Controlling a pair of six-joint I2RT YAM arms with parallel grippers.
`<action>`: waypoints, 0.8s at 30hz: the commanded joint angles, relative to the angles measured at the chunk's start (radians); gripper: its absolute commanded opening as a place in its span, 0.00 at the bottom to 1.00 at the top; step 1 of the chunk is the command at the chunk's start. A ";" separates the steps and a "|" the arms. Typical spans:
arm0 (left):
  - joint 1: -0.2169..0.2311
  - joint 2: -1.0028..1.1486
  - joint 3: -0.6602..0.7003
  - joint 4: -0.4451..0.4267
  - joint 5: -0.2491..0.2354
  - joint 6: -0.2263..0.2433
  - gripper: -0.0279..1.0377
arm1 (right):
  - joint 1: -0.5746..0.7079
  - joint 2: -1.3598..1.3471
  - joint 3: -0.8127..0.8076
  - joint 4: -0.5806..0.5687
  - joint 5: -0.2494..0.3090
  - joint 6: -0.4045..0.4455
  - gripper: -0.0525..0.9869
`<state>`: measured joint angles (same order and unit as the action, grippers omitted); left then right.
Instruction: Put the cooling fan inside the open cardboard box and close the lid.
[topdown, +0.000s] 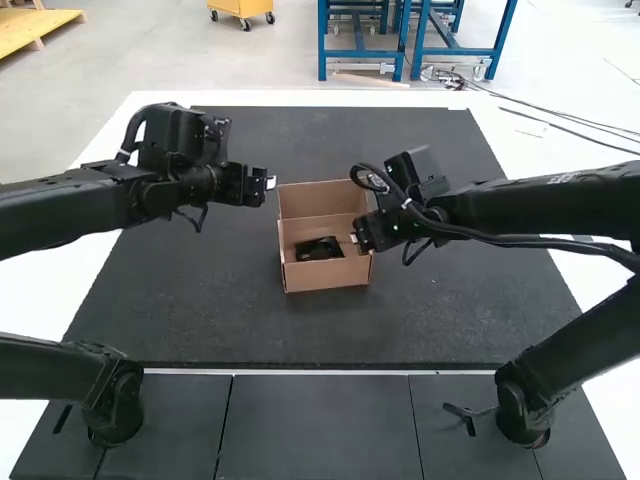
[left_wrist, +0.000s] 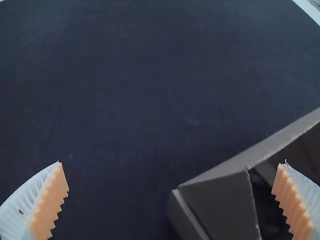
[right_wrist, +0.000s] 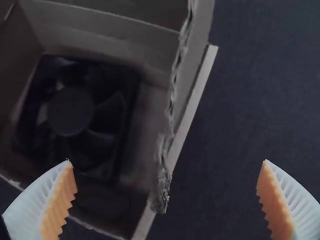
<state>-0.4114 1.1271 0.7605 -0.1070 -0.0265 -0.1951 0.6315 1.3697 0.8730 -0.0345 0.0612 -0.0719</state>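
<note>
fan: cooling fan (right_wrist: 75, 115) lies flat inside the cardboard box (topdown: 325, 272), probably light hard plastic
lid: lid (topdown: 318, 198) stands up at the back, thin card, push near its top edge
left gripper (topdown: 262, 186): fingers wide, empty, beside lid
right gripper (topdown: 362, 237): fingers wide, straddling box's right wall

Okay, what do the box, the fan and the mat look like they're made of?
Box: brown corrugated cardboard, matte, with a ragged layered wall edge. Fan: black, probably moulded plastic, smooth hub. Mat: dark, matte, perhaps foam or rubber; cannot tell which.
</note>
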 joint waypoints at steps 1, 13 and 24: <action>0.008 0.025 0.053 0.018 -0.009 0.011 0.93 | -0.010 -0.038 0.009 -0.002 0.012 -0.006 0.84; 0.005 0.155 0.120 0.079 -0.009 0.011 0.93 | -0.018 -0.155 0.026 -0.070 0.005 -0.040 0.92; 0.005 0.244 0.198 0.049 0.010 0.014 0.93 | -0.018 -0.213 0.162 -0.180 -0.037 -0.085 0.92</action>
<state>-0.4114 1.3720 0.9150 -0.0589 -0.0257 -0.1947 0.6205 1.1835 0.9798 -0.1989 0.0486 -0.1394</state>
